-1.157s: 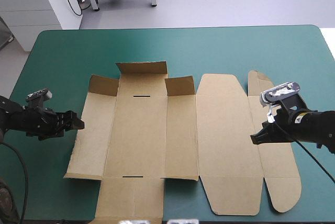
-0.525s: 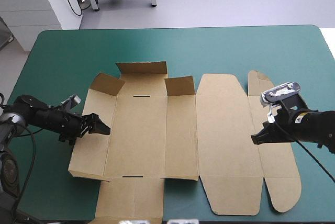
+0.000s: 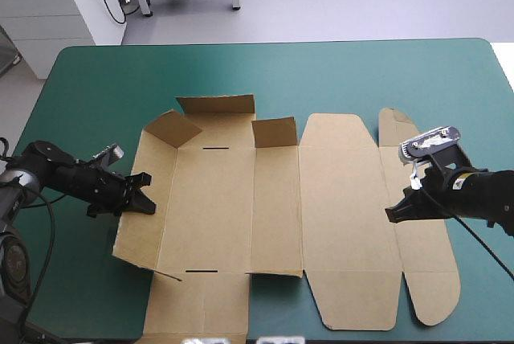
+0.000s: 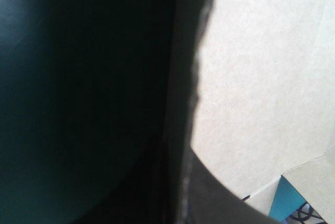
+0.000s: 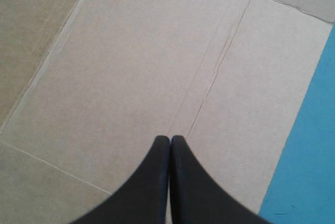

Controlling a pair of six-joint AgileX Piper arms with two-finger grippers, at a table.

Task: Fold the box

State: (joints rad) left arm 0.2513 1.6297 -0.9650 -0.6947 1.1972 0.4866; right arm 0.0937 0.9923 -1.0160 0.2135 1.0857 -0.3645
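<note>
The cut brown cardboard box sheet [image 3: 273,199] lies mid-table on the teal-green cover [image 3: 321,71], and its nine o'clock wall tilts up where the left black-finned gripper [image 3: 143,193] stands spread at the edge. The right black-finned gripper [image 3: 393,214], fingers pressed together, points at the three o'clock panel. The board looks light and stiff and likely hinges only at its creases, so walls are best taken by their free edges.
</note>
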